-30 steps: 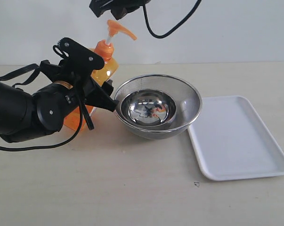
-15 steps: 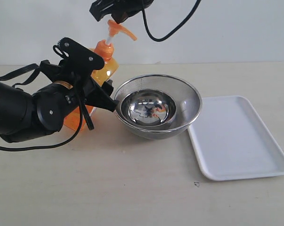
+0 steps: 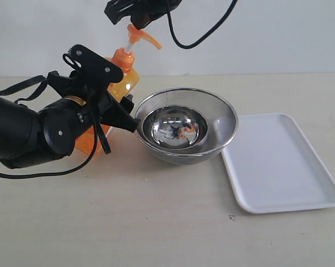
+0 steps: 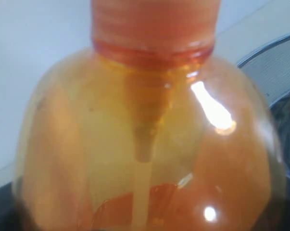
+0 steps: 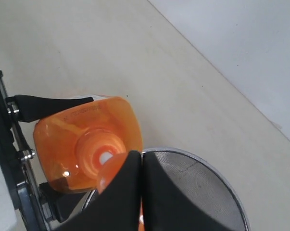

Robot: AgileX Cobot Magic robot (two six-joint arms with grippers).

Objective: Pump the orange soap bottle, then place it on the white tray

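Note:
The orange soap bottle (image 3: pixel 125 78) is held tilted at the left of the table, just beside the steel bowl. My left gripper (image 3: pixel 114 92) is shut on the bottle's body from the left side. In the left wrist view the translucent bottle (image 4: pixel 145 134) fills the picture, with its inner tube showing. My right gripper (image 3: pixel 135 14) is shut, its tips resting on top of the orange pump head (image 3: pixel 142 34). From the right wrist view the shut right gripper (image 5: pixel 141 156) covers part of the pump head (image 5: pixel 110 171). The white tray (image 3: pixel 284 161) lies flat at the right.
A round steel mesh bowl (image 3: pixel 223 119) with a smaller shiny bowl (image 3: pixel 175 130) inside sits between the bottle and the tray, its rim touching the tray's left edge. A black cable (image 3: pixel 200 33) hangs from the right arm above the bowl.
My right gripper has come down a little onto the top of the pump head. The left arm and the bottle have not moved.

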